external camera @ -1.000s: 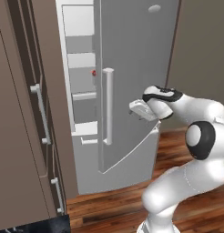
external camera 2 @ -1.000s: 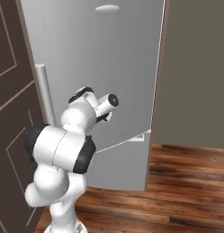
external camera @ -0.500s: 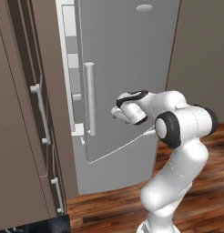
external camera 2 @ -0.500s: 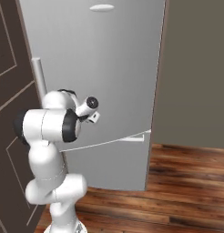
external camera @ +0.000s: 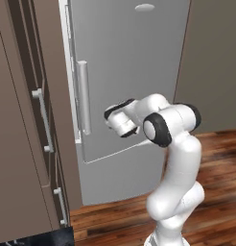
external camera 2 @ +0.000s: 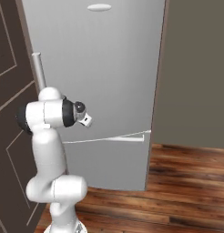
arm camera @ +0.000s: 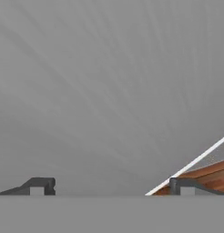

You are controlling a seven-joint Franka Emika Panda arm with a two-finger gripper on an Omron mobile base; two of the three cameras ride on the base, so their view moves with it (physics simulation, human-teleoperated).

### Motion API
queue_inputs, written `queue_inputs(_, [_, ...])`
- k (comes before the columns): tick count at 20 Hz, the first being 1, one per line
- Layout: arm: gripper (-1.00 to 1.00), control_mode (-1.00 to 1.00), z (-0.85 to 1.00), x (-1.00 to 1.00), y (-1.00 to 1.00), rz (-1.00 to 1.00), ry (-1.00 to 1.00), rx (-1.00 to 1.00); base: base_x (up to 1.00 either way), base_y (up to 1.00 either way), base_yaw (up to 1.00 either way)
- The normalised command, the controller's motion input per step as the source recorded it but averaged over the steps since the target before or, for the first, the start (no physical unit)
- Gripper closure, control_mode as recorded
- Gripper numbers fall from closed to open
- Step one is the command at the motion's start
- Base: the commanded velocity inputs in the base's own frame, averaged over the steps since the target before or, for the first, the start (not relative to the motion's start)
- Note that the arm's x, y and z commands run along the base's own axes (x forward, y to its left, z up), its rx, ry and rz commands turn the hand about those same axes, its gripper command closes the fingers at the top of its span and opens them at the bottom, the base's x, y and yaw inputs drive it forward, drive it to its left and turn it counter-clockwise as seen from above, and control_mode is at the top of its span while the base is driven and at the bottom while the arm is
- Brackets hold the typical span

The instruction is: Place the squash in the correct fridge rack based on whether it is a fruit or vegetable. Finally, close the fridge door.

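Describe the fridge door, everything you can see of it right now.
The fridge door is a tall, flat, silver-grey panel that looks like brushed metal, with a small oval badge near its top. A long vertical bar handle runs along its left edge. It stands nearly or fully shut; no shelves show. The gripper, fingers apart, is up against its face. Below it sits the lower drawer front.

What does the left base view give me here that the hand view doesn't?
Left base view: the fridge door's bar handle, the brown cabinet beside it, and the arm against the door. Hand view: both fingers spread apart, nothing between them, close to the steel. Both: the fridge door, nearly shut, and wood floor.
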Motion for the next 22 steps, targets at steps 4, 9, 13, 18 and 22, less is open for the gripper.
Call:
queue_inputs(4, [-1.0, -1.0, -0.31, 0.3, 0.22, -0.13, 0.0, -0.05, 0.0, 0.0, 0.0])
queue_inputs(9, [-1.0, -1.0, -0.2, 0.47, 0.17, -0.13, 0.0, -0.03, 0.0, 0.0, 0.0])
queue_inputs(13, [-1.0, -1.0, -0.19, 0.54, 0.12, -0.14, 0.0, -0.02, 0.0, 0.0, 0.0])
queue_inputs(18, [-1.0, -1.0, -0.05, 0.62, 0.04, -0.15, 0.0, 0.0, 0.0, 0.0, 0.0])
queue_inputs(22, [-1.0, -1.0, 0.0, 0.66, 0.0, -0.15, 0.0, 0.0, 0.0, 0.0, 0.0])
